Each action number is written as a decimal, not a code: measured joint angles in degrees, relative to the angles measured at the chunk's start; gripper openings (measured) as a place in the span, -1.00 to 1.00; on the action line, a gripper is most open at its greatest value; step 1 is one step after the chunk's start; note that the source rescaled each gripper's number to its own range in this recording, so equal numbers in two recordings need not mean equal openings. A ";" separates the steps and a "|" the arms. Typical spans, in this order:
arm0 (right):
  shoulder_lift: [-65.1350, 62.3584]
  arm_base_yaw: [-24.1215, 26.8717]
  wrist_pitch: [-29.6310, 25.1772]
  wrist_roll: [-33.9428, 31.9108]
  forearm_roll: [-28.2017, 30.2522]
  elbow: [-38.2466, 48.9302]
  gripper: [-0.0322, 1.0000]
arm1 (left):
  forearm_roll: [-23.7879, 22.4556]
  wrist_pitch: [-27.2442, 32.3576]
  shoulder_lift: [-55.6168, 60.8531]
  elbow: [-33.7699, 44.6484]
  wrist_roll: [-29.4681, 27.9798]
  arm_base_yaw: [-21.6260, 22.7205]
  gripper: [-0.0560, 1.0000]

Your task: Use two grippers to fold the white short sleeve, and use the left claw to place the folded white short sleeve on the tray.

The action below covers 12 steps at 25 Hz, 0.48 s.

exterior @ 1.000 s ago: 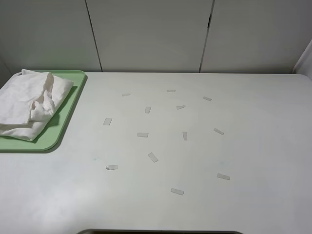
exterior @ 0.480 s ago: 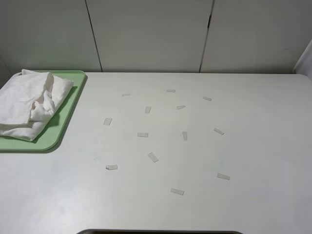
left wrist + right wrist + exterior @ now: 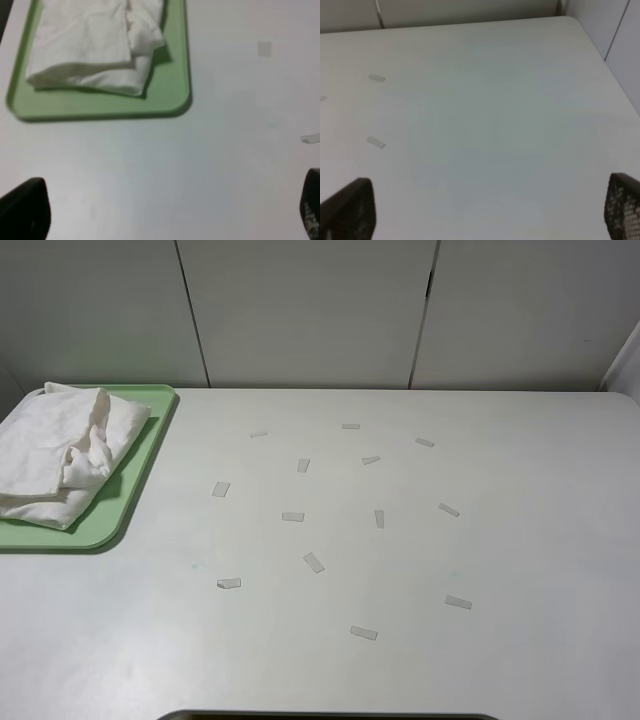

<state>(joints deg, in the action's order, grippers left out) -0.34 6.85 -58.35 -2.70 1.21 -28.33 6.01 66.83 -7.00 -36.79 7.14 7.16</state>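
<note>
The white short sleeve (image 3: 62,452) lies folded in a rumpled bundle on the pale green tray (image 3: 128,502) at the table's far left. The left wrist view shows the same shirt (image 3: 95,47) on the tray (image 3: 172,97). My left gripper (image 3: 165,212) hovers open over bare table, well clear of the tray's near rim, with nothing between its fingertips (image 3: 27,207). My right gripper (image 3: 485,207) is open too, over bare table, its fingertips (image 3: 350,207) far apart. Neither arm shows in the exterior high view.
Several small whitish tape strips (image 3: 292,516) are scattered over the middle of the white table (image 3: 520,540). White wall panels stand behind the table. A dark edge (image 3: 330,716) shows at the table's front. The right wrist view shows the table's rounded far corner (image 3: 572,20).
The shirt and tray lie as before in the high view. No arm has come into that view.
</note>
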 joint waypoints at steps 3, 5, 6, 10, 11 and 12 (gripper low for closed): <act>0.00 0.00 0.00 0.00 0.00 0.00 1.00 | -1.07 -4.36 1.96 4.06 0.00 -4.63 1.00; 0.00 0.00 0.00 0.00 0.00 0.00 1.00 | -1.49 -5.22 2.01 5.77 0.00 -5.98 1.00; 0.00 0.00 0.00 0.00 0.00 0.00 1.00 | -1.56 -5.37 2.01 6.50 0.00 -6.39 1.00; 0.00 0.00 0.00 0.00 0.00 0.00 1.00 | -1.60 -5.49 2.01 8.71 0.00 -6.68 1.00; 0.00 0.00 0.00 0.00 0.00 0.00 1.00 | -1.60 -5.61 2.10 9.05 0.00 -6.71 1.00; 0.00 0.00 0.00 0.00 0.00 0.00 1.00 | -1.60 -5.61 2.32 9.12 0.00 -6.71 1.00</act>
<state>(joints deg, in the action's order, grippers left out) -0.34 6.85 -58.35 -2.70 1.21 -28.33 4.41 61.22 -4.68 -27.67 7.14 0.46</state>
